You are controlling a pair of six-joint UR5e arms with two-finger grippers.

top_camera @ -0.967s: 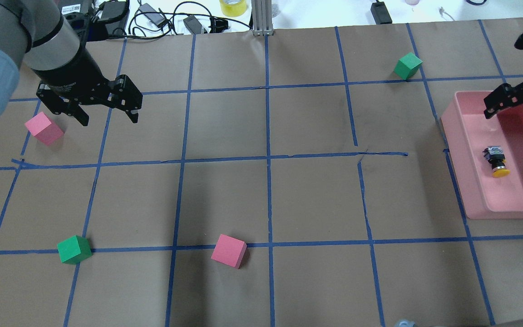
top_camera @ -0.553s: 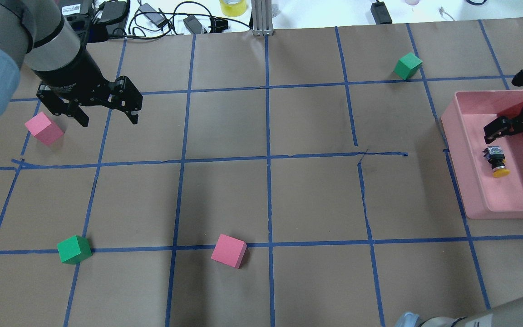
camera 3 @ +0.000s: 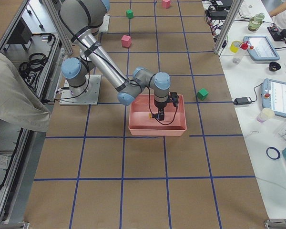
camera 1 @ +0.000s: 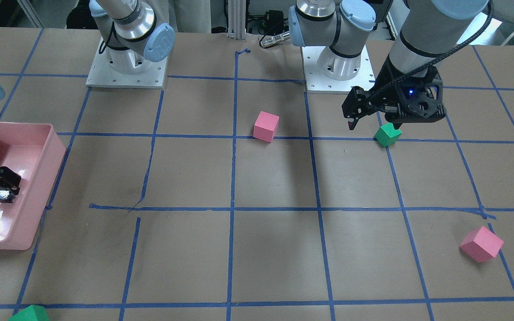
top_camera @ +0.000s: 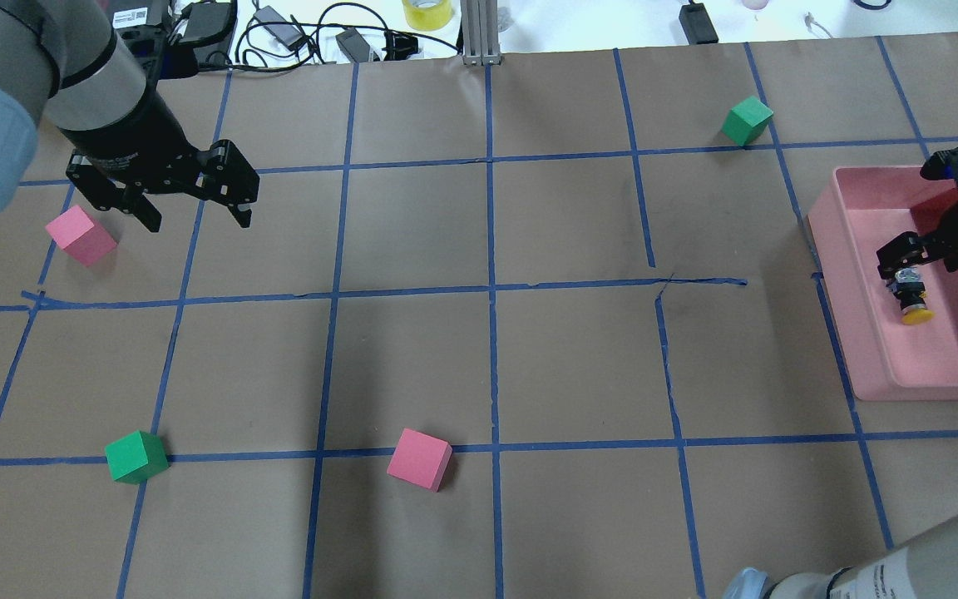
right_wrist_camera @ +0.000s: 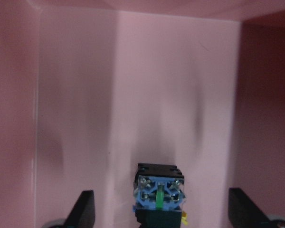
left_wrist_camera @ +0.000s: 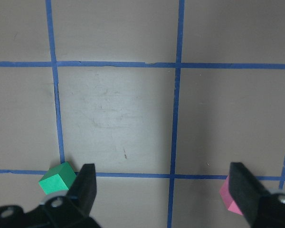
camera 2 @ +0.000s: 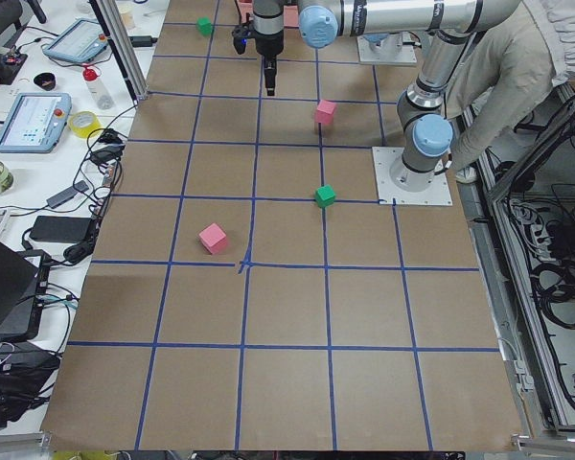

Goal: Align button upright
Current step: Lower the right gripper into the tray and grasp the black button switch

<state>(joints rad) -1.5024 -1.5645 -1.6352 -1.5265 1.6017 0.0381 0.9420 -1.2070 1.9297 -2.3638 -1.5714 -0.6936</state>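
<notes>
Right gripper (right_wrist_camera: 162,209) sank over button (top_camera: 911,298), clear of tray (top_camera: 841,283) walls; jaws apart.

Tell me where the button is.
In the overhead view, the button lies on its side inside the pink tray at far right, just beneath the right gripper.

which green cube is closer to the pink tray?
The far green cube, just beyond the pink tray on the robot's right. The near green cube sits far off on the robot's left.

The tray (top_camera: 857,333) is glossy pink plastic, the table (top_camera: 570,366) matt brown paper, the button (top_camera: 911,298) smooth plastic.
</notes>
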